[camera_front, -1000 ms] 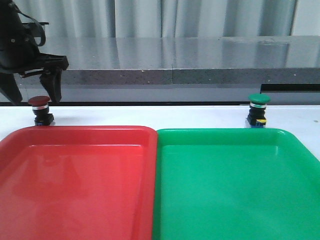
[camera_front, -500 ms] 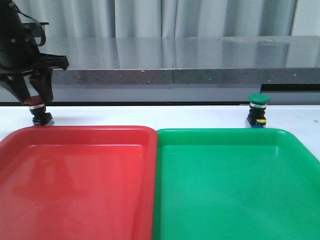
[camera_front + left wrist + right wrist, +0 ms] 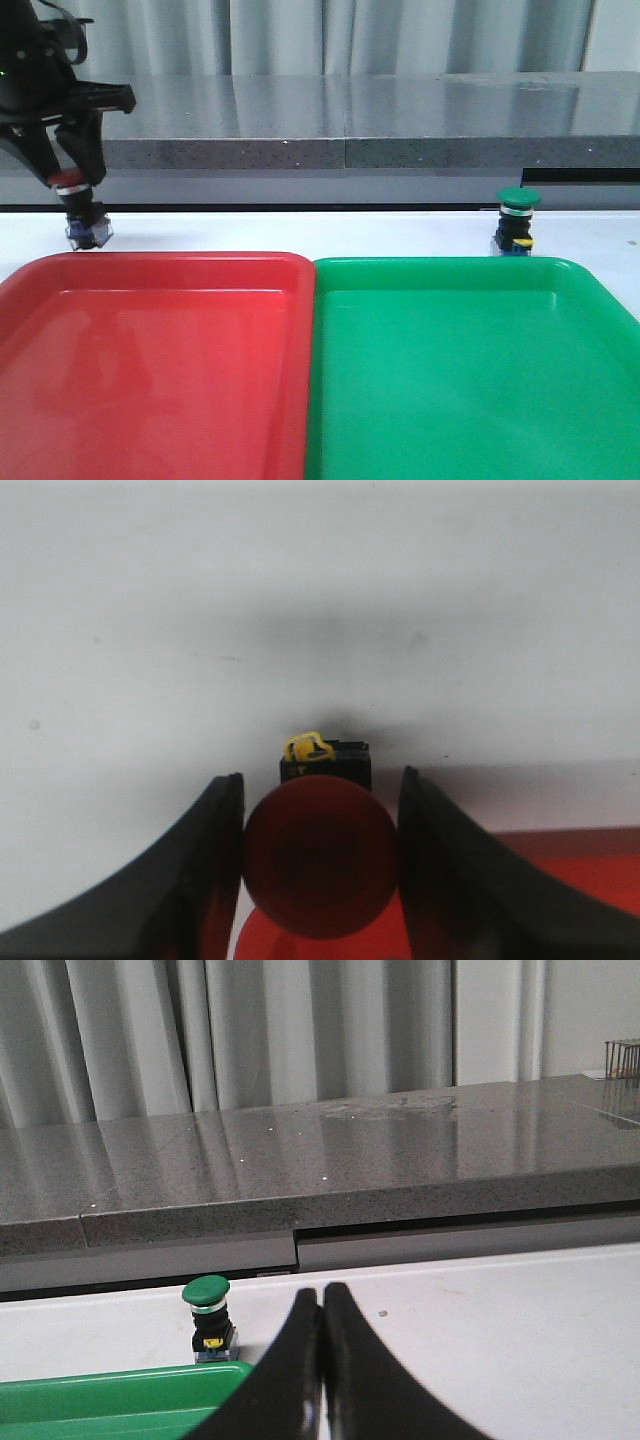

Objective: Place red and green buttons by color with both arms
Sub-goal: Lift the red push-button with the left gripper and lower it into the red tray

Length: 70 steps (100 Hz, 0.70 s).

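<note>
My left gripper (image 3: 68, 172) is shut on the red button (image 3: 82, 218) by its dark red cap and holds it a little above the white table behind the red tray's (image 3: 150, 350) far left corner. In the left wrist view the cap (image 3: 320, 855) sits tight between both fingers (image 3: 210, 870). The green button (image 3: 517, 220) stands upright on the table behind the green tray (image 3: 460, 360); it also shows in the right wrist view (image 3: 207, 1315). My right gripper (image 3: 322, 1305) is shut and empty, to the right of the green button, and is out of the front view.
The two trays lie side by side and fill the near table. A grey stone ledge (image 3: 350, 120) runs behind the table, with curtains beyond. A strip of white table (image 3: 300, 232) lies between the trays and the ledge.
My left gripper came down over the red button, closed on its cap and lifted it slightly off the table. The green button has not moved.
</note>
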Each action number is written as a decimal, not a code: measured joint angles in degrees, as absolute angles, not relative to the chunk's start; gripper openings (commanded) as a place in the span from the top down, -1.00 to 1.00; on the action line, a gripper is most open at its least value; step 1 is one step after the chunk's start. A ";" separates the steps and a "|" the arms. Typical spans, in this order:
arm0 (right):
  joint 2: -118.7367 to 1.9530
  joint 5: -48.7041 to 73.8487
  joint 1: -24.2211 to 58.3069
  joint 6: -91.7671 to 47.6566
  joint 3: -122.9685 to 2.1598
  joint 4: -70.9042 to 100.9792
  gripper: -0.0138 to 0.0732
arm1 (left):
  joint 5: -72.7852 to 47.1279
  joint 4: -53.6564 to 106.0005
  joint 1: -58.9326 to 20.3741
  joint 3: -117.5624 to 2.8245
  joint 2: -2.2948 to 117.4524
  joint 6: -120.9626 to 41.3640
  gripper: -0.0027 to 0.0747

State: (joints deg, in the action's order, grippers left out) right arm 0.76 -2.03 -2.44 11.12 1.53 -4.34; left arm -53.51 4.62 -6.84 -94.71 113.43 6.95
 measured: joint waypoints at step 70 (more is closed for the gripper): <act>0.76 -2.03 -2.44 10.99 1.53 -4.34 0.81 | -52.93 -13.79 -20.55 -76.39 91.65 28.69 0.83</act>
